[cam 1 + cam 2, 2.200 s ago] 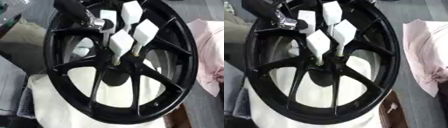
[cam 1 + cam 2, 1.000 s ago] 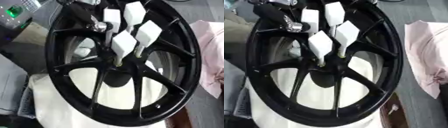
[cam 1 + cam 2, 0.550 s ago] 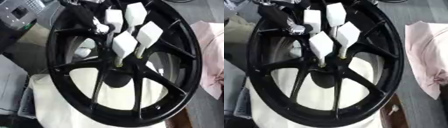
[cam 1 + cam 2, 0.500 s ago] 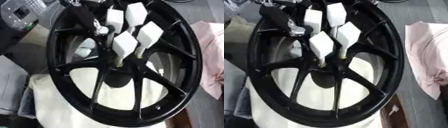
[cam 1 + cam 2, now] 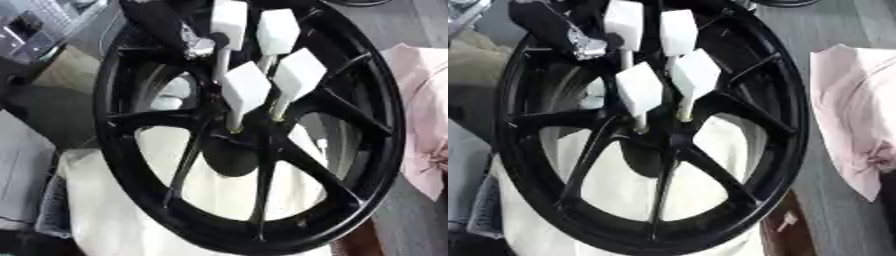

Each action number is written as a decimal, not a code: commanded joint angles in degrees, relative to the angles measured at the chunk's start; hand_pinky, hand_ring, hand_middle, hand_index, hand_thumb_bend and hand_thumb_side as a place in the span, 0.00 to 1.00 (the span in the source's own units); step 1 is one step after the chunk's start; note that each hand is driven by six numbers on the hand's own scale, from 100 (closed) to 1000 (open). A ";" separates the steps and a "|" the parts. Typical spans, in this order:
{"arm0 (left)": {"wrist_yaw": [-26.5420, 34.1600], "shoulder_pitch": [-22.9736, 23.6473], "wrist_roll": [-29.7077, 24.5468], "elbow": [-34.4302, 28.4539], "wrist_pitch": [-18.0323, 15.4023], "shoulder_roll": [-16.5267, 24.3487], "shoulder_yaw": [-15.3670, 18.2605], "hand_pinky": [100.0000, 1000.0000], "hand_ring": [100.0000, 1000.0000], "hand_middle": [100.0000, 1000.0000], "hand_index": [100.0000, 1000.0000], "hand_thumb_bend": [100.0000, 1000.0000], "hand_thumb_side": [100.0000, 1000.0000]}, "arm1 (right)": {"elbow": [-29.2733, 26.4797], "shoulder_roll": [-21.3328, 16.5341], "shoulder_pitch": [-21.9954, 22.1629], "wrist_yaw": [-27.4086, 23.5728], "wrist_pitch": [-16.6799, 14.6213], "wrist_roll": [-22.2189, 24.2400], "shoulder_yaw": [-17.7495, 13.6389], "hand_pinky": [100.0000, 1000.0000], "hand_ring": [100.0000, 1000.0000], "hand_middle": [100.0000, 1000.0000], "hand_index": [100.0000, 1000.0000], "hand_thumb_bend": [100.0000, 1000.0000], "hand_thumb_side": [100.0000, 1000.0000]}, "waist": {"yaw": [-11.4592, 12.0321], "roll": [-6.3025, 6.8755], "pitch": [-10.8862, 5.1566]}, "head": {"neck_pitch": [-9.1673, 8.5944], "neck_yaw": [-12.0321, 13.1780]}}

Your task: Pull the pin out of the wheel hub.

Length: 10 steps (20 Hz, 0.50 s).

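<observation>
In the left eye view four stiff, light-looking pins (image 5: 246, 90) stood in the hub of the black wheel (image 5: 367, 150), while in the right eye view the left hand (image 5: 562, 30) apparently curled beside the far-left pin's white head, the likely hold.

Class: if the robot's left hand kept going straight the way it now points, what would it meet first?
Probably the top-left pin: the left hand reaches in from the upper left, right beside its white head. Depth is unclear, so contact can't be confirmed.

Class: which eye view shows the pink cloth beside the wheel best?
The right eye view: the pink cloth shows from its near edge to the frame's right side. In the left eye view only a cropped strip shows past the wheel.
</observation>
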 commanded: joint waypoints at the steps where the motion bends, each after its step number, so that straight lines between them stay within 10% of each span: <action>1: 3.20 0.43 2.74 -3.95 2.02 4.11 4.23 0.08 0.20 0.12 0.30 0.00 0.16 | -0.72 -0.94 0.10 0.44 -0.15 -0.42 -0.78 0.89 0.82 0.72 0.80 0.00 0.62 | 0.02 0.04 -1.60 | 0.00 -0.33; 10: 12.00 10.94 10.49 -14.07 5.82 15.53 16.76 0.04 0.18 0.10 0.29 0.00 0.24 | -1.36 -1.29 0.57 -0.06 -0.60 -1.48 -1.47 0.89 0.82 0.72 0.80 0.00 0.60 | 1.25 -0.42 -2.01 | -0.01 -1.67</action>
